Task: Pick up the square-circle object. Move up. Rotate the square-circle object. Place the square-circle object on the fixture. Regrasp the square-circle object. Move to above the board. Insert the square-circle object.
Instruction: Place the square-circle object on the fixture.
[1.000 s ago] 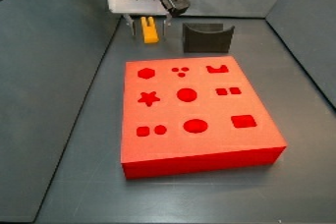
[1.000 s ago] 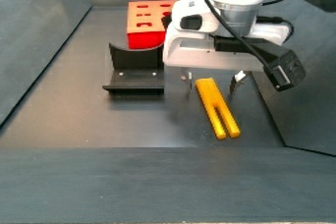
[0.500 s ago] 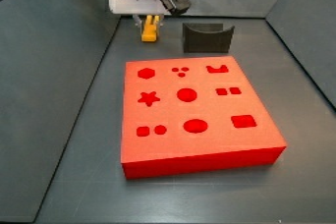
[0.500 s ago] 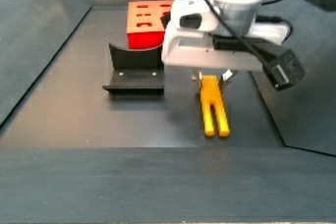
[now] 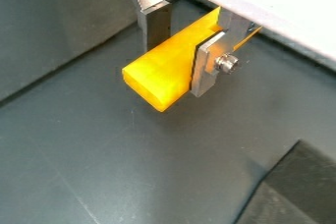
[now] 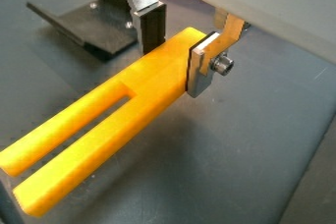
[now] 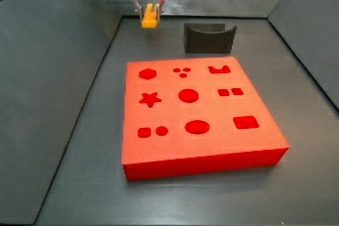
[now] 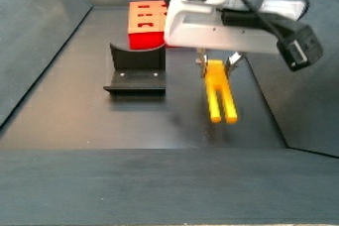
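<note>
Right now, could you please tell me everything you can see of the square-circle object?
The square-circle object is a small yellow peg that looks like plastic: two parallel bars joined at one end, a slot between them, orange-shaded on some sides. The gripper is shut on its joined end, silver fingers pressing both sides. It hangs lifted beside the fixture, beyond the board's far end.

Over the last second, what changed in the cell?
The gripper closed its fingers on the yellow two-bar square-circle peg and rose, lifting the peg off the floor. The red board with shaped recesses and the dark notched fixture stayed put.
</note>
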Robot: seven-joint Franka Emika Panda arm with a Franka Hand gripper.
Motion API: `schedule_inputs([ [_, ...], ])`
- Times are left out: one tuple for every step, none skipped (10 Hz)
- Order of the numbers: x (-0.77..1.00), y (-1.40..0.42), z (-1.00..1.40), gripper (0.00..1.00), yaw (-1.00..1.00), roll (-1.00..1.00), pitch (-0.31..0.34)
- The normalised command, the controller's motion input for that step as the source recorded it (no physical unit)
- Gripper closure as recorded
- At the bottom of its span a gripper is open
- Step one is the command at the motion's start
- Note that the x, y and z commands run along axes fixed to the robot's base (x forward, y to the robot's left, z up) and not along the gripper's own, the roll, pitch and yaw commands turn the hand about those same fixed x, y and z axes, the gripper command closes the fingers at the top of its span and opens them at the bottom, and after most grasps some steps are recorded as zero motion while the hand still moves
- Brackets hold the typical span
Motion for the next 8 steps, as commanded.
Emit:
schedule_inputs([
  [0.0, 0.0, 1.0, 1.0, 0.0, 0.02, 0.007],
  [-0.01, 0.0, 1.0, 1.0, -0.01, 0.03, 0.028],
  [-0.01, 0.0, 1.0, 1.0, -0.01, 0.05, 0.052],
  [-0.01, 0.0, 1.0, 1.0, -0.01, 0.07, 0.071],
  [-0.02, 0.0, 1.0, 1.0, -0.01, 0.08, 0.091],
  [-0.02, 0.0, 1.0, 1.0, -0.01, 0.1, 0.103],
  [-0.02, 0.0, 1.0, 1.0, 0.01, 0.12, 0.112],
  [-0.03, 0.0, 1.0, 1.0, 0.01, 0.14, 0.118],
])
